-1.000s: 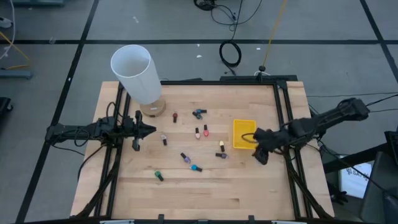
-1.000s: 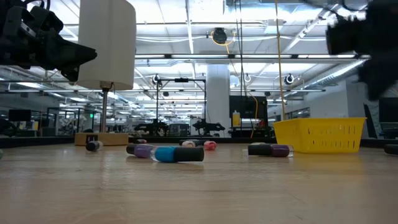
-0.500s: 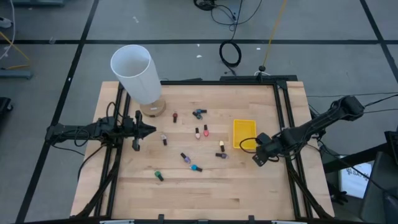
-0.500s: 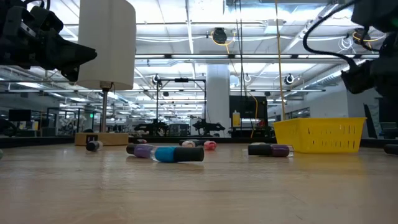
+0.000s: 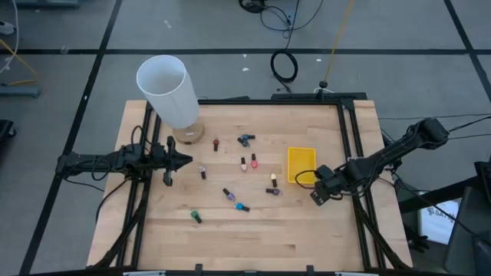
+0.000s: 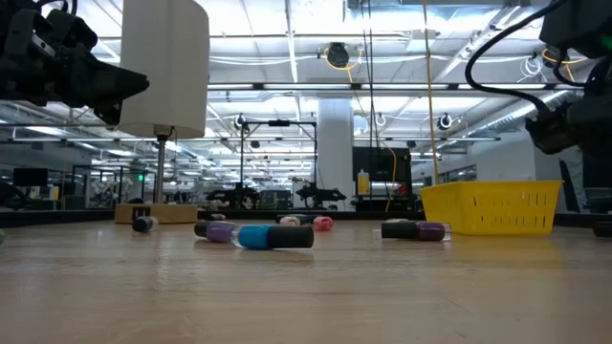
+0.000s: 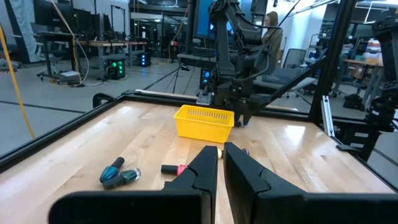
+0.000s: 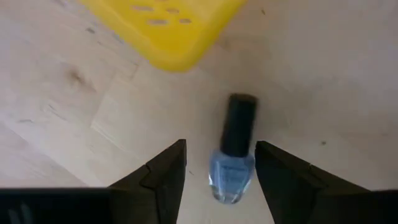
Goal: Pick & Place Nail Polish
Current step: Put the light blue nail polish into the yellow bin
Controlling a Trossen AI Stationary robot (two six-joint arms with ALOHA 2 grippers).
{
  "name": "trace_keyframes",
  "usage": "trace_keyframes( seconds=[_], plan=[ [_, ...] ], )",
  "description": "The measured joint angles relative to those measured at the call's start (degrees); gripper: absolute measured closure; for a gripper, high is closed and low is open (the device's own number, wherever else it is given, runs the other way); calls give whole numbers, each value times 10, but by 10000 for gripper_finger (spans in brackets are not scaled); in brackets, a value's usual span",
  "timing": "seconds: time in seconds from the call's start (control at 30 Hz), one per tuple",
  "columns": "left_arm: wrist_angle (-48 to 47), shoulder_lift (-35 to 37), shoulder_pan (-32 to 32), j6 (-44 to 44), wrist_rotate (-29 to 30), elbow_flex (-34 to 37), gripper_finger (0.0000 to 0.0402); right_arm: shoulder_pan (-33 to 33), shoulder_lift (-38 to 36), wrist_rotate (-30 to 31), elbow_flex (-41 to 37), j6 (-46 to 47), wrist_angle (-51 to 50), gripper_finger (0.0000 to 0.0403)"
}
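Table is pale wood planks, matt, faint grain and a small knot. Between the parted jaws of the right gripper: nail polish bottle, glossy pale-blue glass look, smooth matt black cap. Just beyond the jaws, yellow bin, perforated plastic, smooth with slight sheen. Right fingers dark matt plastic. Left gripper same dark matt finish. White cylinder smooth, matt. Table frame black metal.

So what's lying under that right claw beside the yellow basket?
A small pale blue nail polish bottle with a dark cap lies on the wooden table, between the right gripper's open fingers. From above, the gripper covers it.
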State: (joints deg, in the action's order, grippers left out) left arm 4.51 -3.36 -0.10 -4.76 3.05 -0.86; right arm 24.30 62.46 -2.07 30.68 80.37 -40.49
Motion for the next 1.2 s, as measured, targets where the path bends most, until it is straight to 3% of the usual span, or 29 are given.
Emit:
trace_keyframes(
  seconds=[0.27, 0.57, 1.2],
  plan=[
    [0, 0, 0, 0, 0, 0, 376, 26, 0, -10, -6, 6, 7, 247],
    [0, 0, 0, 0, 0, 0, 376, 50, -2, 0, -74, 19, 99, 265],
    [0, 0, 0, 0, 0, 0, 376, 51, -2, -5, -86, 16, 87, 295]
  ],
)
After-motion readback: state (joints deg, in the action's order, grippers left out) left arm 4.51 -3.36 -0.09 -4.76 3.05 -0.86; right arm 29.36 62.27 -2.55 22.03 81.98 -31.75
